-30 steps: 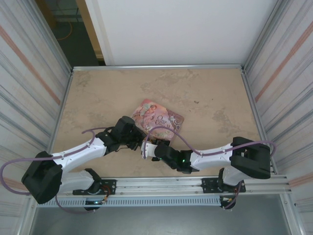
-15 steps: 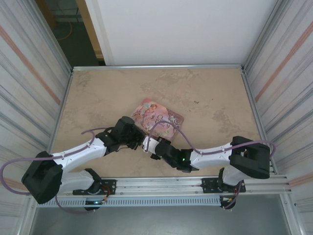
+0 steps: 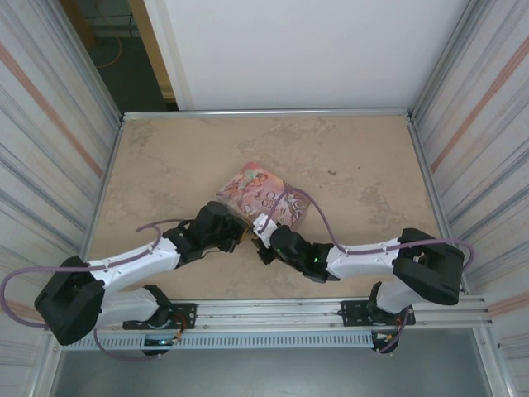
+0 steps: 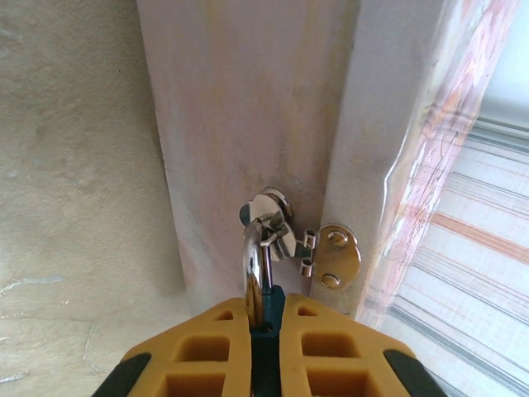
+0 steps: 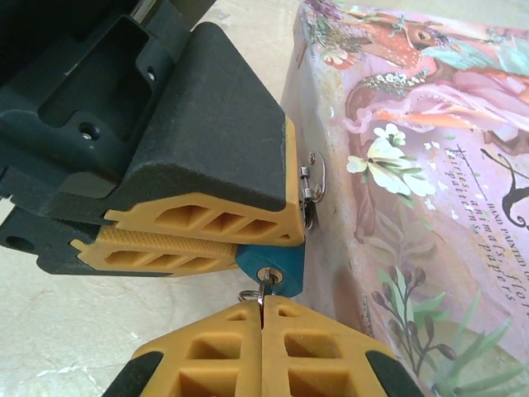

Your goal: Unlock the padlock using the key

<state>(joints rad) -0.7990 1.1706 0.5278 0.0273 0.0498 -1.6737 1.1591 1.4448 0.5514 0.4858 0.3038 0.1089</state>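
Right wrist view gives us the small dark teal squarish padlock [image 5: 273, 263] hanging at the latch of the pink illustrated tin box [image 5: 413, 165] on the beige table [image 3: 165, 165]. Our left gripper [image 4: 266, 327] clamps the lock's body, its silver shackle [image 4: 254, 269] through the tin's hasp. Our right gripper [image 5: 262, 313] pinches the thin silver key [image 5: 261, 291], tip at the keyhole.

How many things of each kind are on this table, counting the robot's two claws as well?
pink tin: 1
padlock: 1
key: 1
grippers: 2, the left gripper shut on the padlock, the right gripper shut on the key
Total: 5
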